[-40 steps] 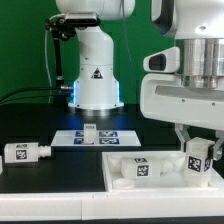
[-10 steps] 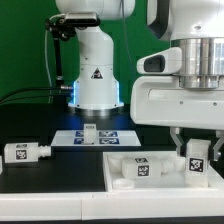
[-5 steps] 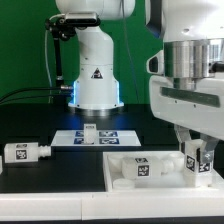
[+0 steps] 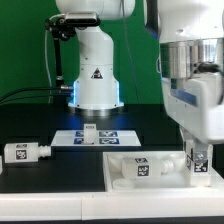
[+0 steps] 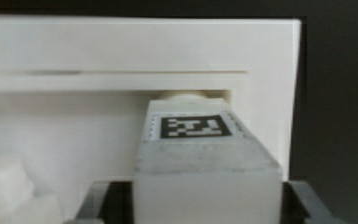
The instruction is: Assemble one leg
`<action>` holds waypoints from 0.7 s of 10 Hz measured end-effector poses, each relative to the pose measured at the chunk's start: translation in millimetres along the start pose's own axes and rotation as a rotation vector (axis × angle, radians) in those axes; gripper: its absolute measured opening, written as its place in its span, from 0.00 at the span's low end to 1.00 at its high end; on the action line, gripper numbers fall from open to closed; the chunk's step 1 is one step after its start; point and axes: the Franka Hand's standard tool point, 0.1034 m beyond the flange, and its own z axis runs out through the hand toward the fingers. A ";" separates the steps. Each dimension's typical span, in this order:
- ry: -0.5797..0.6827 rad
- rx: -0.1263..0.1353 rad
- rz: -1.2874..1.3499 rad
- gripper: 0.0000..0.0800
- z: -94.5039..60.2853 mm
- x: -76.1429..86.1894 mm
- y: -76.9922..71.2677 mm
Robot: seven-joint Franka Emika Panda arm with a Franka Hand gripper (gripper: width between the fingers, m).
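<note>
I have the gripper (image 4: 198, 160) closed on the leg (image 4: 199, 162), which I can see standing upright between the fingers at the exterior view's right, its tag facing the camera; in the wrist view the leg (image 5: 197, 150) fills the space between the two dark fingers (image 5: 105, 200), tagged face up, with its far end pressed against or very close to the inner rim of the white rimmed panel (image 5: 140, 45); I cannot tell from either picture whether the tip is seated in a hole or only resting on the surface. So I judge the pick-up finished and the leg brought to the panel (image 4: 125, 178), at its corner on the exterior view's right; what is left, as I read it, is to drive the leg home, twisting it in if that is how it fixes, then let go and lift away. Another tagged peg (image 4: 141, 169) sits on the panel nearer its middle, and a third (image 4: 25, 153) lies on the black table well apart toward the exterior view's left; the marker board (image 4: 97, 136) lies in front of the arm's base, untouched.
</note>
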 end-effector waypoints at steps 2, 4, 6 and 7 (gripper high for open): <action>-0.026 0.011 0.244 0.36 0.2 -1.6 0.5; -0.042 0.034 0.325 0.36 0.0 -1.8 1.0; -0.034 0.036 0.298 0.36 0.4 -1.8 1.8; -0.033 0.036 0.291 0.50 1.0 -1.8 2.0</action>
